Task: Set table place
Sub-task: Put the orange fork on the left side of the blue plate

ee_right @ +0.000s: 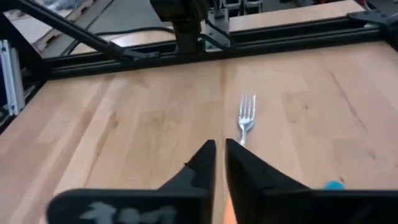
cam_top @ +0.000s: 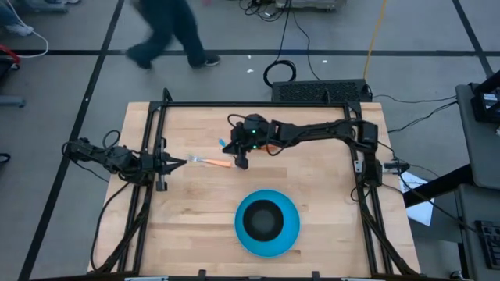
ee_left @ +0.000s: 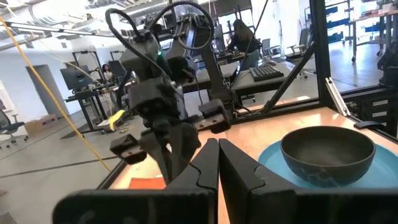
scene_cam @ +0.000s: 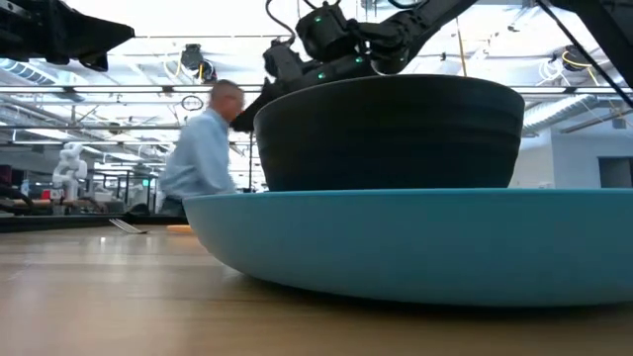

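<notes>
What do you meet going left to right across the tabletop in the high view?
Left gripper at the table's left edge → fork, tines toward that gripper → right gripper over the fork's orange handle end → blue plate with the black bowl in it, nearer the front edge.

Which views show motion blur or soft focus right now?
High view: person walking above the table smeared by motion. Low view: round bright-blue plate and black bowl fill the frame, slightly soft; passing person blurred. Right wrist view: own fingers soft, metal fork fairly clear.
</notes>
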Robot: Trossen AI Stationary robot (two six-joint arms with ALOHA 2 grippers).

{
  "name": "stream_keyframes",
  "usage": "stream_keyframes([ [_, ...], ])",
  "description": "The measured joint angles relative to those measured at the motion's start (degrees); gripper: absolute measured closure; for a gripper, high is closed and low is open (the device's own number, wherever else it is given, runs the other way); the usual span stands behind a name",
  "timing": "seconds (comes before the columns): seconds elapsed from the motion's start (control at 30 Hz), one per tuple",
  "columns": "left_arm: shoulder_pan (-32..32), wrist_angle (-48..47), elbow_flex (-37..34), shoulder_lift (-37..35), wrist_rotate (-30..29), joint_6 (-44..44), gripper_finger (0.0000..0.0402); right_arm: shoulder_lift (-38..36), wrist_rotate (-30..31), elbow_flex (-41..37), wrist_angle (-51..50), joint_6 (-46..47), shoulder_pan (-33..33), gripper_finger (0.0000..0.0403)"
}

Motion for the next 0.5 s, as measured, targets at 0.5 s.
stream_keyframes([
  [0.5, 0.00, -0.06, 0.00, 0.01, 0.04, -0.96, 0.0385, 10.61, 1.24, 7.26, 0.18, -0.14, 1.34, 0.0222],
])
